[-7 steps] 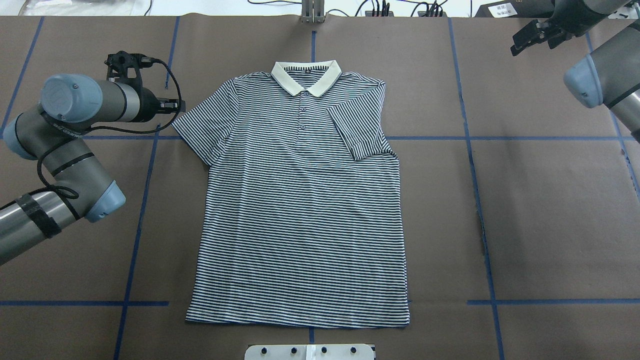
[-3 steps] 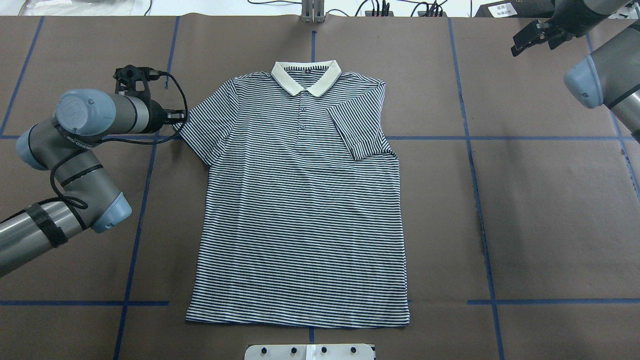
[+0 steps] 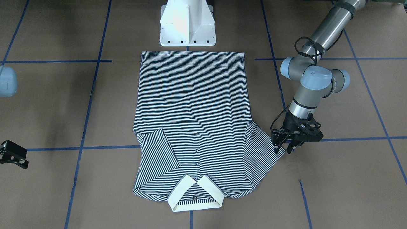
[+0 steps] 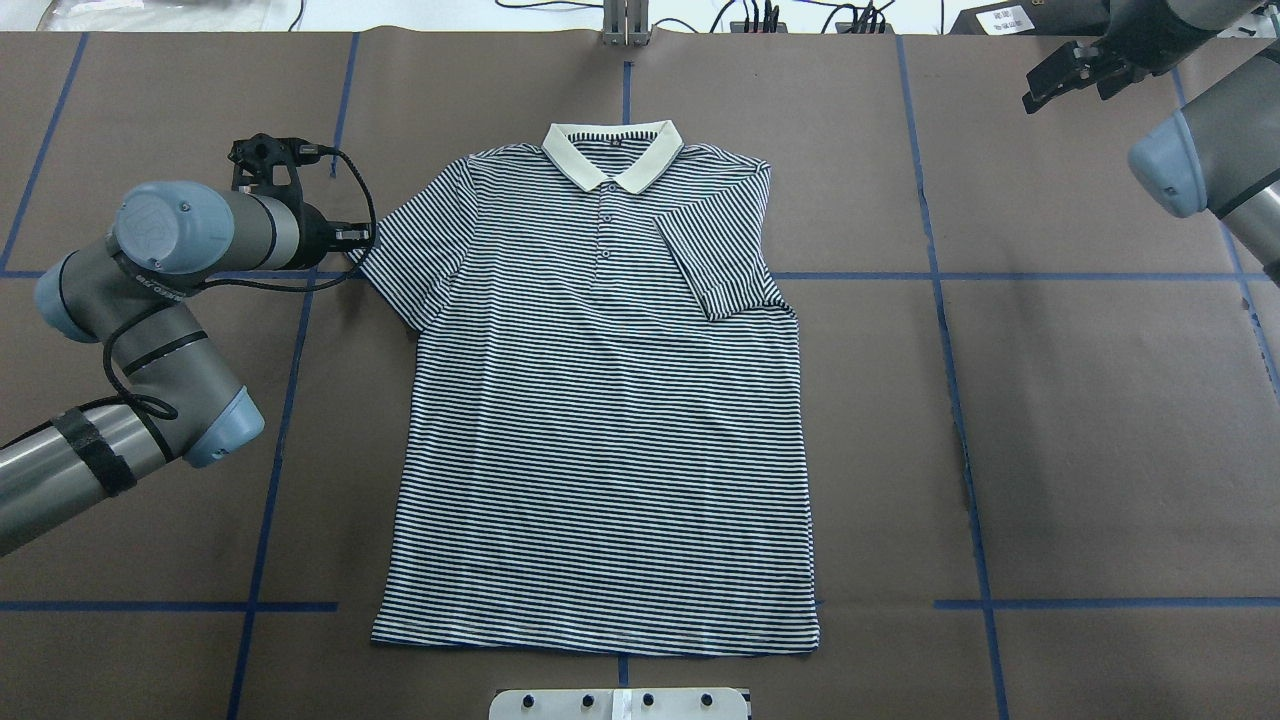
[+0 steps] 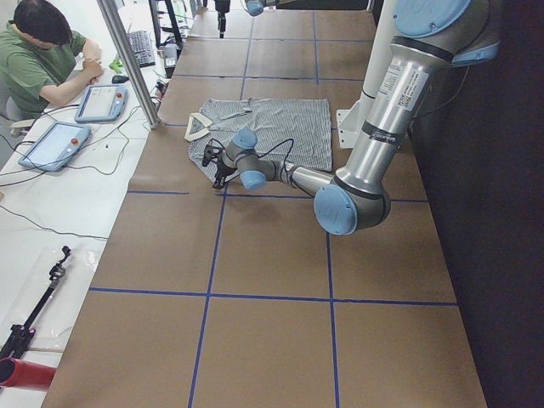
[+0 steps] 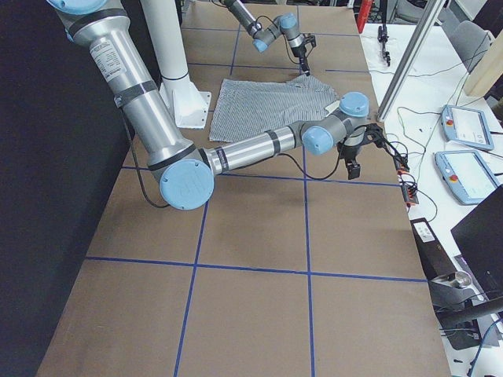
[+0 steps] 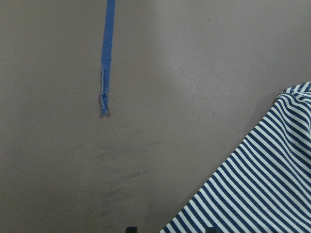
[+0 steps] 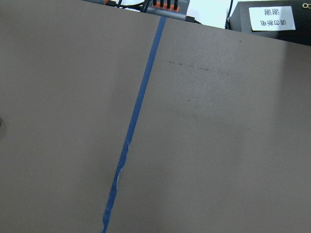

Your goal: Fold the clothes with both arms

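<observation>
Left end effector has advanced to sleeve edge of polo shirt.

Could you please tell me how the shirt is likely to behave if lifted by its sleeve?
Probably floppy: the shirt lies flat, one sleeve folded over. Lifted at the other sleeve by the left gripper, it would likely drape and drag. It looks thin, so probably light.

The striped shirt is lying flat on the brown counter, its cream collar pointing away from the white base. The left hand is pointing down at the tip of the spread sleeve, fingers standing apart. The other sleeve is lying folded across the chest.
</observation>
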You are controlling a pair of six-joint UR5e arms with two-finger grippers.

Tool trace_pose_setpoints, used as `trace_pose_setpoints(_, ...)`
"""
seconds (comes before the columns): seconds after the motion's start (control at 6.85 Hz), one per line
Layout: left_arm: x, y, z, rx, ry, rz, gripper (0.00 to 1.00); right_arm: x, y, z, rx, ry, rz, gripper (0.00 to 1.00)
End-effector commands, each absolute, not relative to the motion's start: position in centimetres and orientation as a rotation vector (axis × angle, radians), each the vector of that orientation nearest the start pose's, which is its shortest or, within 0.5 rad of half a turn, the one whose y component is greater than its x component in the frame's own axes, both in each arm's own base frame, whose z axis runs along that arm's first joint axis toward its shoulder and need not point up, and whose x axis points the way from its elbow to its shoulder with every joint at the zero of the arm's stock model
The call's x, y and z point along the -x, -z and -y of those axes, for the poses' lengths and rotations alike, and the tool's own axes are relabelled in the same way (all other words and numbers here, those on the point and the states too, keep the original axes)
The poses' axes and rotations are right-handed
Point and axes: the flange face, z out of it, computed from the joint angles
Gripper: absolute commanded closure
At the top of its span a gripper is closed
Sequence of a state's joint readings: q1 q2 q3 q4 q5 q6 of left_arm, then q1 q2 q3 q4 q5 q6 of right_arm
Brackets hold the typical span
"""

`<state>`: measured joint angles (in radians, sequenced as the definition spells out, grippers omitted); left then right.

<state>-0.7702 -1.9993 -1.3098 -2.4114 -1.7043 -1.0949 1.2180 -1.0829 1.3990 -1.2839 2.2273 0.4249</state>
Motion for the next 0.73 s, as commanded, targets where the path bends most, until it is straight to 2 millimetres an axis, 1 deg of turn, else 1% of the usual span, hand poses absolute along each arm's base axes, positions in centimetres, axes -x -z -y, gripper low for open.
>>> trace_pose_setpoints(0.0,-41.81,-45.24,57.43,-0.499,0.206,-0.883,0.52,17.34,-42.45,68.08,-0.295,0.129,0.808,0.0)
trace_pose_setpoints(0.15,-41.8,-45.13,57.51,-0.504,0.209,-0.882,0.54,17.34,-42.45,68.08,-0.295,0.129,0.808,0.0)
trace_pose_setpoints(0.29,-41.8,-45.13,57.51,-0.504,0.211,-0.882,0.63,17.46,-42.34,68.09,-0.296,0.131,0.809,0.0)
trace_pose_setpoints(0.44,-41.78,-45.13,57.54,-0.506,0.212,-0.88,0.75,17.36,-42.34,68.12,-0.297,0.129,0.809,0.0)
trace_pose_setpoints(0.58,-41.9,-45.03,57.5,-0.506,0.211,-0.882,0.76,17.36,-42.34,68.12,-0.297,0.129,0.809,0.0)
